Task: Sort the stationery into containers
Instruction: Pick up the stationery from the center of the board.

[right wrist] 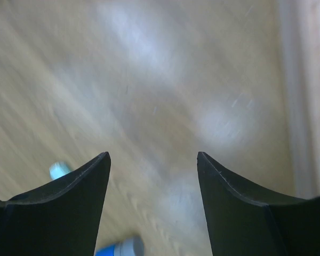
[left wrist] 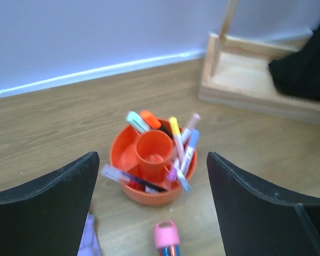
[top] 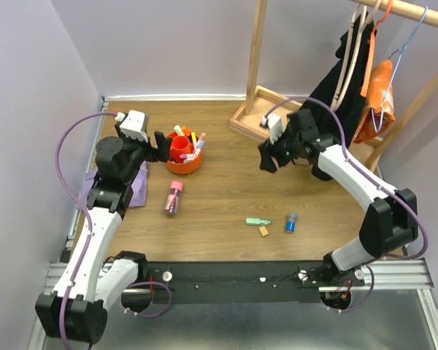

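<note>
Lift the left gripper (top: 161,146), open and empty, clear of the orange tub (top: 184,167) just ahead of it, and lower the open right gripper (top: 266,161) squarely over the seemingly nearest green marker (top: 258,221), lying beside the eraser (top: 263,231).

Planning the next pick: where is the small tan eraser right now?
In the top view, the small tan eraser lies right of centre, just below the green marker and left of the small blue cylinder.
</note>
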### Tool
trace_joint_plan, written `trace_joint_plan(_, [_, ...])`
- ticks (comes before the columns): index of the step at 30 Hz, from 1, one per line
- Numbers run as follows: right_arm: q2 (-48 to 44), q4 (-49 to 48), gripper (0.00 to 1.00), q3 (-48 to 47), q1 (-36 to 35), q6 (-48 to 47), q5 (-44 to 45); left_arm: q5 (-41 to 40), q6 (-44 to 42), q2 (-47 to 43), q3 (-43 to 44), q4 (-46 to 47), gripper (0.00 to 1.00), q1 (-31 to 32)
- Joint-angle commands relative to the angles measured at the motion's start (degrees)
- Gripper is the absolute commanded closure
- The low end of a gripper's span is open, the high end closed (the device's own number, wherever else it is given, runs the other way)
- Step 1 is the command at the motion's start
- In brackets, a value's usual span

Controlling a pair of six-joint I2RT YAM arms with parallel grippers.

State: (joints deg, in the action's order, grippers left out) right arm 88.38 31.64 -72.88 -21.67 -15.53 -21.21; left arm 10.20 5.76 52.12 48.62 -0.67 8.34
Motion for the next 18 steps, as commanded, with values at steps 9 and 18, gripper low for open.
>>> trace_joint_plan(9, [-16.57, -2.9, 0.28, 11.36, 0.4, 7.78, 5.38, 37.53, -40.71, 9.28, 4.55, -41.14, 0.15, 16.96])
trace_joint_plan(18, [-17.28, -4.65, 0.25, -0.59, 6.37, 10.61, 14.08, 24.61, -41.45, 27.57, 7.36, -25.28, 0.2, 35.42])
